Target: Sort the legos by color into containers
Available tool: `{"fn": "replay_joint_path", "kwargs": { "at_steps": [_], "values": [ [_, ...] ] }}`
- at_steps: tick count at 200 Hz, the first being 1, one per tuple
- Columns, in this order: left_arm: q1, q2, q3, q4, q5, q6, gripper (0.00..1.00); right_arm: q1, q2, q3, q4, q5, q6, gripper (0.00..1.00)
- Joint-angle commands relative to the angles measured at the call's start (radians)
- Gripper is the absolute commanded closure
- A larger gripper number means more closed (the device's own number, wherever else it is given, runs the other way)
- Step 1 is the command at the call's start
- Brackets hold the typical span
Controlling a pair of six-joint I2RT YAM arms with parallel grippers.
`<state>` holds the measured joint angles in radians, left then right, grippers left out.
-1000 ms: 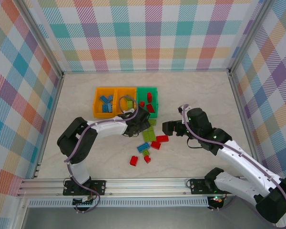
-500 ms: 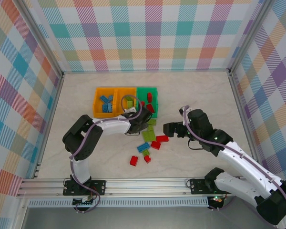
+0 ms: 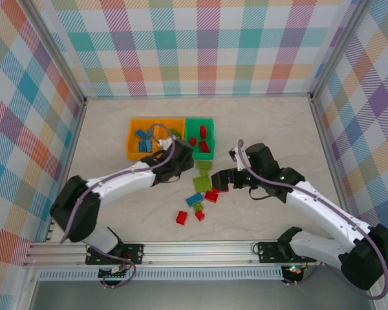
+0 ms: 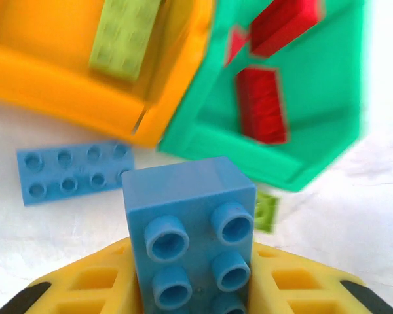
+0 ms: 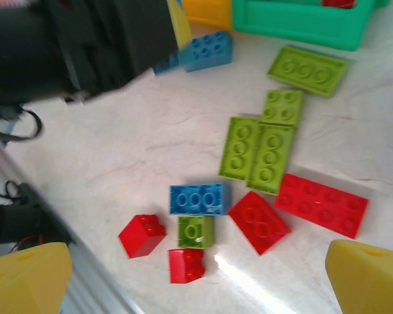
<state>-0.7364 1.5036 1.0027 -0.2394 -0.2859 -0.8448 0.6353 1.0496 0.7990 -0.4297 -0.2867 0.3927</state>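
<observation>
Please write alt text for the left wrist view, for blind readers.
The left gripper holds a blue brick. Behind it stand an orange bin with a lime brick and a green bin with red bricks; a flat blue brick lies nearby.

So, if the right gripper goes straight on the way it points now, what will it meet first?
Probably the small red brick, lying midway between the open fingers of the right gripper in its wrist view. A small lime brick sits just beyond it. Depth is unclear.
</observation>
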Motion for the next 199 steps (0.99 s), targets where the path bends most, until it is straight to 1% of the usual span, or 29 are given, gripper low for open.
{"fn": "replay_joint_path", "kwargs": {
  "at_steps": [1, 16, 35, 59, 76, 86, 103, 111, 125, 148, 170, 177, 186, 199],
  "values": [
    [0.089, -0.082, 0.05, -0.027, -0.063, 0.151, 0.66, 0.007, 0.021, 0.047, 0.022, -0.113, -0.021, 0.0],
    [0.199, -0.088, 0.071, -0.006, -0.036, 0.208, 0.66, 0.008, 0.029, 0.047, 0.032, -0.114, -0.014, 0.0],
    [0.344, -0.035, 0.129, -0.008, 0.037, 0.239, 0.66, 0.01, 0.025, 0.046, 0.037, -0.1, -0.009, 0.0],
    [0.44, 0.088, 0.227, -0.01, 0.079, 0.274, 0.65, 0.013, 0.014, 0.043, 0.027, -0.075, -0.009, 0.0],
    [0.484, 0.176, 0.292, -0.008, 0.111, 0.265, 0.65, 0.015, 0.004, 0.04, 0.015, -0.067, -0.008, 0.0],
    [0.498, 0.219, 0.322, -0.006, 0.126, 0.261, 0.65, 0.016, -0.006, 0.037, 0.006, -0.057, -0.004, 0.0],
    [0.51, 0.273, 0.375, -0.021, 0.121, 0.27, 0.64, 0.016, -0.029, 0.031, -0.011, -0.028, 0.001, 0.0],
    [0.512, 0.287, 0.39, -0.026, 0.118, 0.274, 0.61, 0.017, -0.038, 0.03, -0.021, -0.018, 0.002, 0.0],
    [0.517, 0.285, 0.399, -0.028, 0.107, 0.275, 0.52, 0.018, -0.048, 0.032, -0.03, -0.01, 0.002, 0.0],
    [0.525, 0.24, 0.388, -0.03, 0.092, 0.282, 0.41, 0.018, -0.042, 0.037, -0.035, -0.004, 0.001, 0.0],
    [0.528, 0.166, 0.365, -0.031, 0.087, 0.306, 0.38, 0.018, -0.015, 0.049, -0.023, -0.013, 0.007, 0.0],
    [0.528, 0.134, 0.358, -0.069, 0.092, 0.312, 0.38, 0.021, -0.004, 0.054, -0.017, -0.015, 0.008, 0.0],
    [0.528, 0.084, 0.343, -0.076, 0.118, 0.32, 0.38, 0.03, 0.013, 0.062, -0.018, -0.005, 0.004, 0.0],
    [0.521, -0.001, 0.312, -0.07, 0.197, 0.337, 0.39, 0.061, 0.048, 0.088, -0.04, 0.041, -0.02, 0.0]
  ]
}}
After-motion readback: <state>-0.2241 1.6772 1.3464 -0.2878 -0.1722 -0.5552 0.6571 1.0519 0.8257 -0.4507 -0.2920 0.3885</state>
